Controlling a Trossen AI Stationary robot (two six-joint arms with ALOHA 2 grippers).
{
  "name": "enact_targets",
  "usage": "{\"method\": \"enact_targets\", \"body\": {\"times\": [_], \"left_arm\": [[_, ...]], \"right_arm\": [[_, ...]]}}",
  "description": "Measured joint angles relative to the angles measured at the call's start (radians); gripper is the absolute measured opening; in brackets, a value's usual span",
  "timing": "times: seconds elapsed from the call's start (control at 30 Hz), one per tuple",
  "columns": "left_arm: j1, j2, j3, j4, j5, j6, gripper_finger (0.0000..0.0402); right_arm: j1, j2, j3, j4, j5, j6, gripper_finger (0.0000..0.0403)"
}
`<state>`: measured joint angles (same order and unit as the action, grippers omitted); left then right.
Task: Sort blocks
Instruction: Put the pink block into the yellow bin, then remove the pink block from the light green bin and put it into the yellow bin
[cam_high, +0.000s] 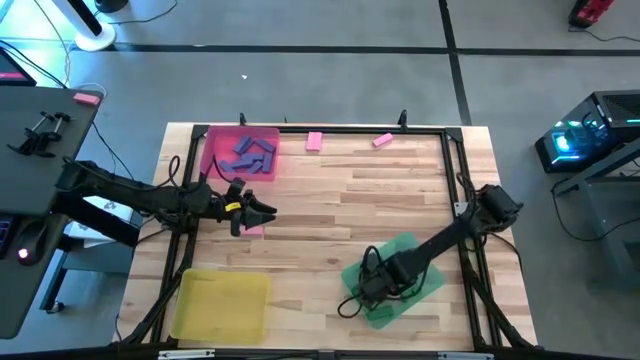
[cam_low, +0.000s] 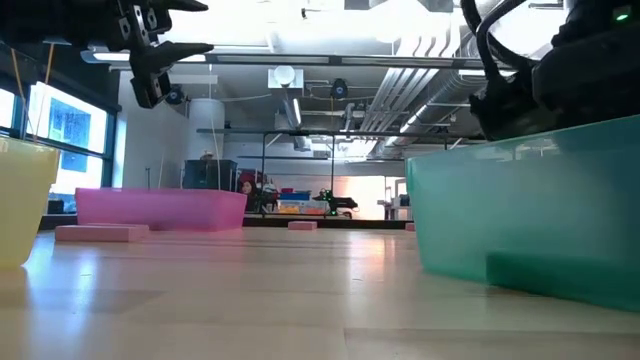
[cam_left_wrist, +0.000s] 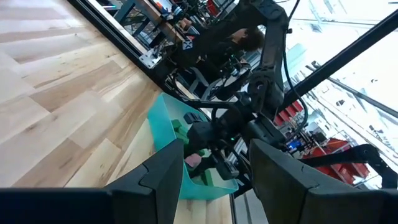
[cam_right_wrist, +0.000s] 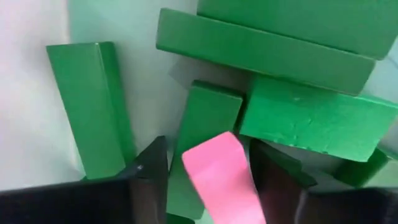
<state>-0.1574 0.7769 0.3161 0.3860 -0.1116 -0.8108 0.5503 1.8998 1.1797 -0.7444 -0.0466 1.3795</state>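
Writing: none readable on any block, tray or arm; no brand or label can be made out.

Left to right across the wooden counter (cam_high: 400, 190): yellow tray (cam_high: 221, 304) at the near left corner; pink tray (cam_high: 240, 153) at the far left corner, holding several purple-blue blocks (cam_high: 247, 156) in a loose heap; left gripper (cam_high: 262, 211) hangs in the air just in front of the pink tray, jaws parted and holding nothing; one pink block (cam_high: 252, 229) lies flat on the counter under that gripper, seen in the low view as a flat pink bar (cam_low: 101, 233) before the pink tray; three more pink blocks lie along the far edge, two side by side near the middle, another (cam_high: 382, 141) a little to their right; green tray (cam_high: 415, 275) sits at the near right.

Obstruction: the right arm's body and cables cover much of the green tray from above; in the low view the green tray's wall hides its contents.

Right gripper (cam_right_wrist: 211, 180) is down inside the green tray; a stray pink block (cam_right_wrist: 219, 180) stands tilted between its two dark fingers (cam_right_wrist: 149, 180); whether the jaws press it or merely bracket it, cannot tell; green blocks (cam_right_wrist: 298, 118) lie jumbled all around and beneath, one long green block (cam_right_wrist: 93, 106) off to one side, others stacked across beyond the pink one.
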Motion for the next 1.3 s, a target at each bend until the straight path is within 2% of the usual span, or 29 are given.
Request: {"method": "enact_targets", "body": {"times": [0.27, 0.4, 0.5, 0.7, 0.83, 1.0, 1.2, 1.3], "left_arm": [[0.000, 0.000, 0.000, 0.000, 0.001, -0.034, 0.0170], [0.000, 0.000, 0.000, -0.001, 0.001, -0.034, 0.0170], [0.000, 0.000, 0.000, -0.004, 0.001, -0.033, 0.0170], [0.000, 0.000, 0.000, -0.013, 0.001, -0.033, 0.0170], [0.000, 0.000, 0.000, -0.024, 0.001, -0.033, 0.0170], [0.000, 0.000, 0.000, -0.024, 0.026, -0.033, 0.0170], [0.000, 0.000, 0.000, -0.024, 0.027, -0.025, 0.0170], [0.000, 0.000, 0.000, -0.024, 0.027, -0.025, 0.0170]], "right_arm": [[0.000, -0.020, -0.004, 0.006, 0.011, -0.079, 0.0059], [0.000, -0.054, -0.006, -0.002, -0.009, -0.098, 0.0045], [0.000, -0.074, -0.006, -0.002, -0.006, -0.102, 0.0066], [0.000, -0.079, -0.005, -0.011, -0.016, -0.102, 0.0156], [0.000, -0.080, -0.005, -0.015, -0.051, -0.101, 0.0193], [0.002, -0.080, -0.005, -0.031, -0.144, -0.098, 0.0203], [0.009, -0.080, -0.003, -0.043, -0.120, -0.076, 0.0201], [0.008, -0.080, -0.003, -0.071, -0.119, -0.077, 0.0183]]}}
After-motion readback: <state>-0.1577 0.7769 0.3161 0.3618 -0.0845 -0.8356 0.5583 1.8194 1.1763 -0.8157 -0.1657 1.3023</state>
